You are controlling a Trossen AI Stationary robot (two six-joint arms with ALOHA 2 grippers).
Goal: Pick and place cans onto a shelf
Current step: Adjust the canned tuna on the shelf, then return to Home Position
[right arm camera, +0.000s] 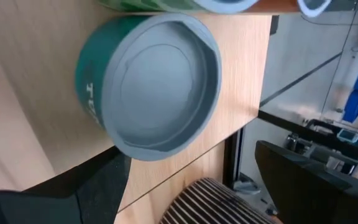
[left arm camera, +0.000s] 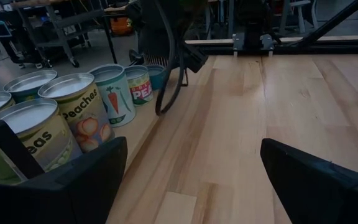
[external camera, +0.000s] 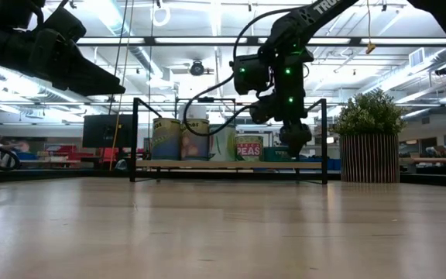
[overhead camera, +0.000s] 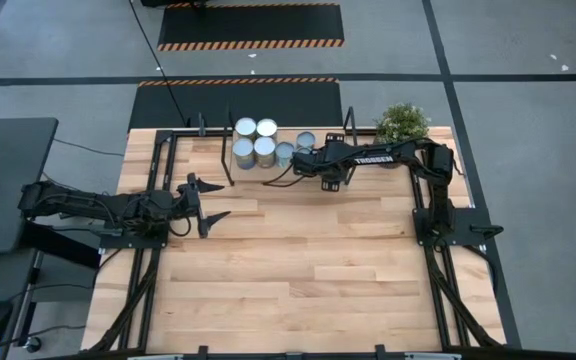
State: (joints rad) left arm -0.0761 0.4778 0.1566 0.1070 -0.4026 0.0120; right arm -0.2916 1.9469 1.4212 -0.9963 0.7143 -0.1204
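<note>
Several cans (overhead camera: 256, 140) stand upright on the light wooden shelf (external camera: 207, 164) at the table's far edge. In the left wrist view they form a row (left arm camera: 82, 112) with labels of peas, peaches and carrots. My right gripper (overhead camera: 304, 156) is open over the rightmost can, a green one with a grey top (right arm camera: 151, 87), which stands on the shelf board (right arm camera: 241, 68). The fingers (right arm camera: 309, 180) stand short of it, apart from it as far as shows. My left gripper (overhead camera: 212, 200) is open and empty, above the table near the shelf's left end.
A potted green plant (overhead camera: 401, 122) stands at the far right corner, right of the shelf, and also shows in the low view (external camera: 370, 136). Black uprights (external camera: 135, 139) frame the shelf. The near part of the wooden tabletop (overhead camera: 308, 280) is bare.
</note>
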